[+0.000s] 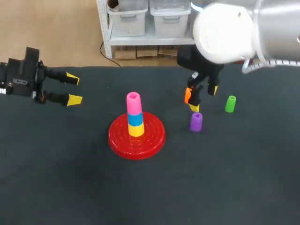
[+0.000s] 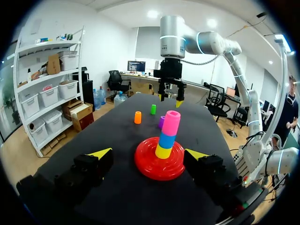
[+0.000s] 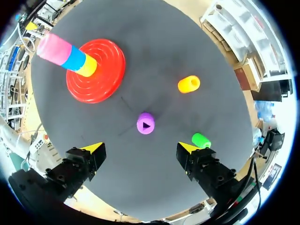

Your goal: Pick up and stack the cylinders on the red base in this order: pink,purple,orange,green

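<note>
Head view: left claw (image 1: 73, 89) spread wide, empty, well off to the left of the red base (image 1: 154, 140). Base carries a yellow cylinder (image 1: 136, 131), a blue cylinder (image 1: 135, 119), then the pink cylinder (image 1: 133, 103) on top, so pink looks done. Right claw (image 1: 204, 97) hangs over the surface (image 1: 70, 187) right of the base, fingers spread, pinching nothing. Orange cylinder (image 1: 187, 95) looks tight against one finger from this angle, purple cylinder (image 1: 196, 122) sits just in front of the claw, green cylinder (image 1: 230, 104) stands off to its side. Left wrist view: base and stack sit ahead between the left claw's open fingers, not touched. Right claw hovers beyond the stack, above the three loose cylinders, purple half hidden behind pink. Right wrist view: purple stands upright ahead of the right claw, roughly on the line between its fingers. Green is just beside one finger, orange further ahead, base well apart. Judgement: purple is the next pick. Risks: a descent slightly off-centre could let a finger clip green or tip purple, and a light hollow piece would roll away. Orange is close enough for a wrong grab, which breaks the order. Later, an off-axis drop onto the tall stack could leave purple tilted or knock pink off
</note>
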`<state>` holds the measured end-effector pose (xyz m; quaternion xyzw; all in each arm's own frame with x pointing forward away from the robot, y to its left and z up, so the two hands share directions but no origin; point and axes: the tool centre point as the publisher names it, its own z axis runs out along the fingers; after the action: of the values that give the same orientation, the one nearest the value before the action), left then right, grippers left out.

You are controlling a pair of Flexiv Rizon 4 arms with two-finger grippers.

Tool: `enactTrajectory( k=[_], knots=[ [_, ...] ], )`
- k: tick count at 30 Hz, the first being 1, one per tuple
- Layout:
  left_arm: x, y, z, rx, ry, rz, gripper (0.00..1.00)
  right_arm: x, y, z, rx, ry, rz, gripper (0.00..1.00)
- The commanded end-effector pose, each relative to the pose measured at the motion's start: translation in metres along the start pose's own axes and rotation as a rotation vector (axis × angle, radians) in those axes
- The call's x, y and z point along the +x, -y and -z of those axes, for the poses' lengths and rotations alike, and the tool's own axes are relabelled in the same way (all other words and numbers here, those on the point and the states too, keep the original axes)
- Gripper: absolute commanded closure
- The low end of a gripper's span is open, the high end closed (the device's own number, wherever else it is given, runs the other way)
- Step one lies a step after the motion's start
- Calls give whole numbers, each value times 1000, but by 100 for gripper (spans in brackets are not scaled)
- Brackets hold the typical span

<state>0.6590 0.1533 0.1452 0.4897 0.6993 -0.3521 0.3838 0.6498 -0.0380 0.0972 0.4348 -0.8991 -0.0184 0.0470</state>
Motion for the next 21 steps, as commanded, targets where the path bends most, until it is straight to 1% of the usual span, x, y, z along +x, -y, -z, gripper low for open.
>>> enactTrajectory(
  k=[1,5,7,10,12,21],
  knots=[
    [1,-1,0,3,3,-3,0,11,-10,-10,68,302,-7,0],
    [1,-1,0,3,3,-3,0,8,-8,-21,66,307,-40,0],
    [1,-1,0,3,3,-3,0,5,-7,-24,77,302,-44,0],
    [1,-1,0,3,3,-3,0,0,-5,-29,69,291,-49,0],
    [1,-1,0,3,3,-3,0,-3,-4,-33,52,263,-47,0],
    [1,-1,0,3,3,-3,0,-13,2,-48,21,149,-61,0]
  ],
)
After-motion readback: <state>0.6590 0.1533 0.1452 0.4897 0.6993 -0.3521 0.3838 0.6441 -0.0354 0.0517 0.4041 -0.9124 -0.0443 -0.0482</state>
